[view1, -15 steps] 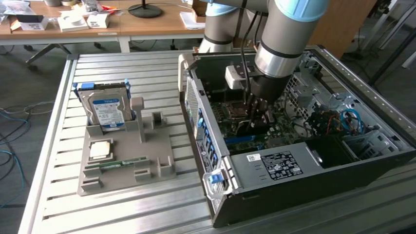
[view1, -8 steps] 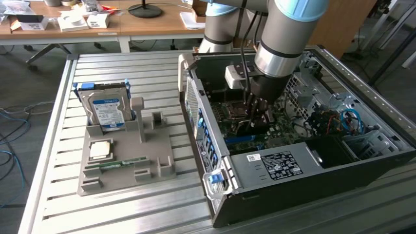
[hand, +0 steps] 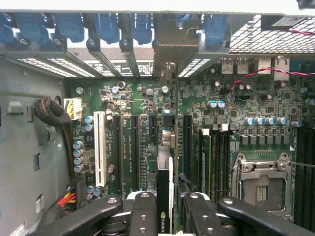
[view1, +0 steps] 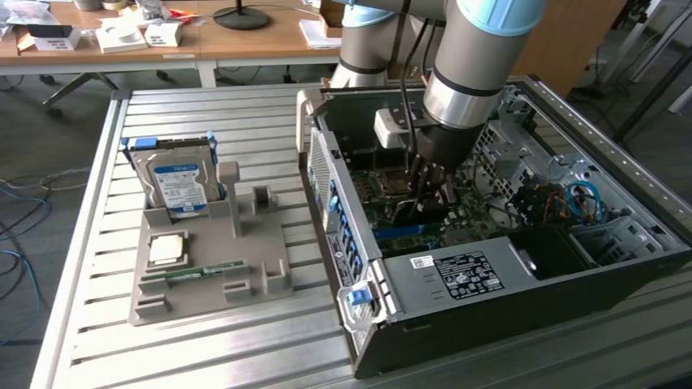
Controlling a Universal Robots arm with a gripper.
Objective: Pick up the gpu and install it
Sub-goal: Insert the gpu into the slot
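Gpu [hand: 165, 196] stands edge-on in the wrist view, clamped between the closed fingers [hand: 142, 216] just above the motherboard [hand: 133, 123] slots. Its long axis runs toward the case's rear brackets. The exterior view shows the arm [view1: 476, 73] reaching down into the open case [view1: 454, 275] on a slatted metal surface [view1: 216, 348], with wooden desks [view1: 249, 40] behind.
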